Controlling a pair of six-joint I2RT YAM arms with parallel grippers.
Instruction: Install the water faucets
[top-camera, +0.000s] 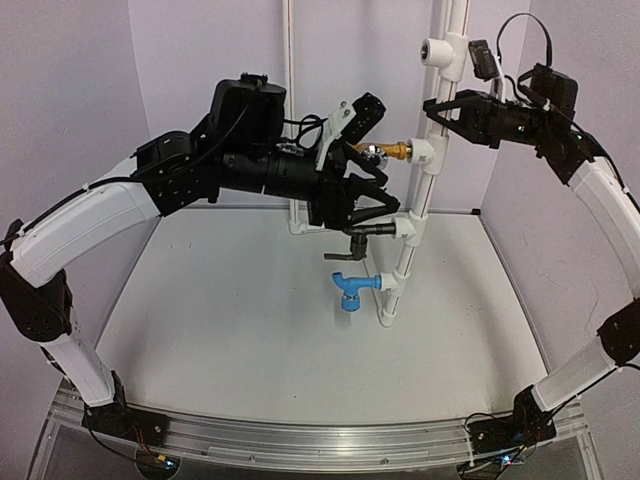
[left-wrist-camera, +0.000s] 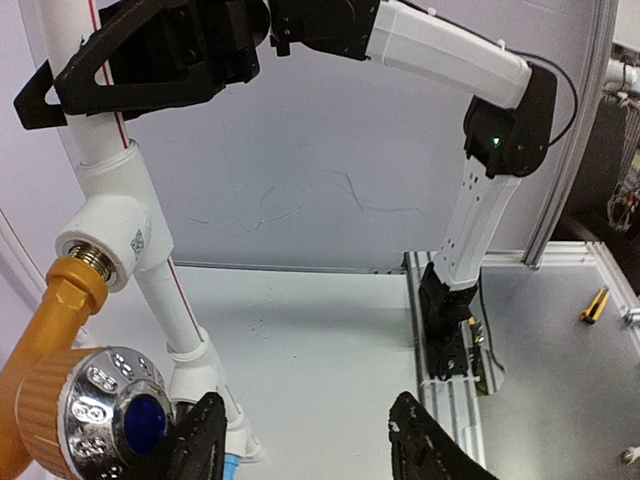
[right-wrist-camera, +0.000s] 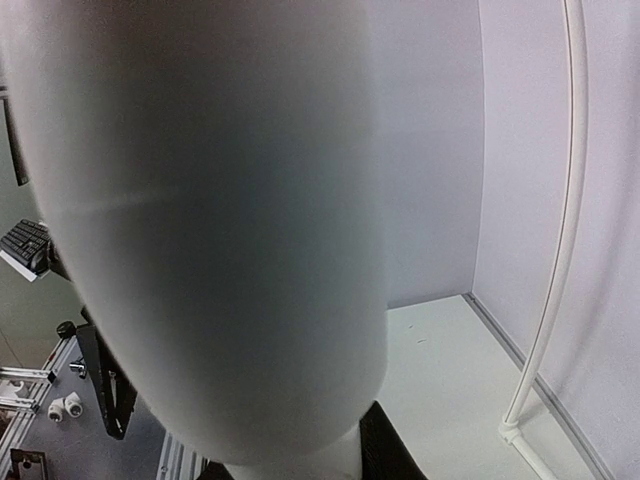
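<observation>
The gold faucet sits in the second tee from the top of the white pipe. The pipe stands on the table about midway between the far and near edges, right of the middle. The faucet lies level. Its long way points from the pipe toward the table's left edge, with the shiny knob partway along.

My left gripper is the nearer one. Its fingers are apart with nothing between them. The knob is just beside one finger, not inside. I think I must slide over until the knob sits between the fingers, then turn.

My right gripper is clamped on the pipe higher up. The black faucet and blue faucet are plugged in lower down the pipe.
</observation>
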